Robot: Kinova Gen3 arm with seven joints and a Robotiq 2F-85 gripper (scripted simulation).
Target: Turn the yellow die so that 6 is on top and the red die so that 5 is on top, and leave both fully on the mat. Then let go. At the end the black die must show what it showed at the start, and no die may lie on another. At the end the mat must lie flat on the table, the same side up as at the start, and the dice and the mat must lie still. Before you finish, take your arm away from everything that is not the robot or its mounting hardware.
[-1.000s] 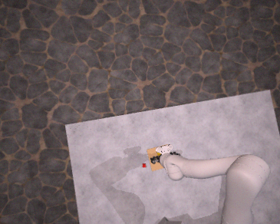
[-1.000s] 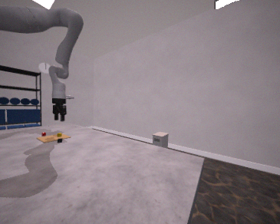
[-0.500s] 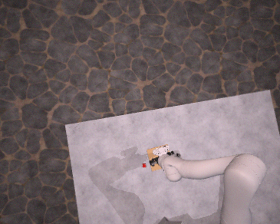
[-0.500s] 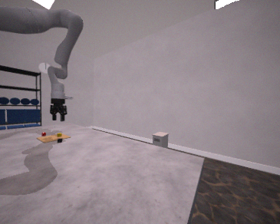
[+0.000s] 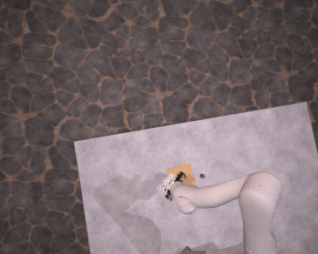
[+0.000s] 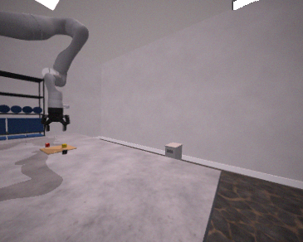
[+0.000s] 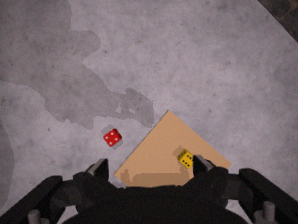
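Note:
The tan mat (image 5: 186,168) (image 6: 52,150) (image 7: 167,125) lies on the table. The yellow die (image 6: 64,146) (image 7: 185,158) rests on it; its top shows several black pips in rows, apparently six, its right part hidden by a fingertip in the wrist view. The red die (image 6: 47,145) (image 7: 112,137) lies on the table beside the mat, off it, with apparently four white pips on top. The black die (image 5: 202,176) (image 6: 65,152) lies off the mat on the other side; its pips cannot be read. My gripper (image 5: 174,186) (image 6: 56,129) (image 7: 150,166) is open and empty, high above the mat and the red die.
The pale table top (image 5: 120,152) (image 6: 135,195) surrounds the mat, and its edge borders a stone-patterned floor (image 5: 120,65). A small grey box (image 6: 173,151) stands by the wall, far from the dice. A shelf rack (image 6: 17,94) stands behind the arm.

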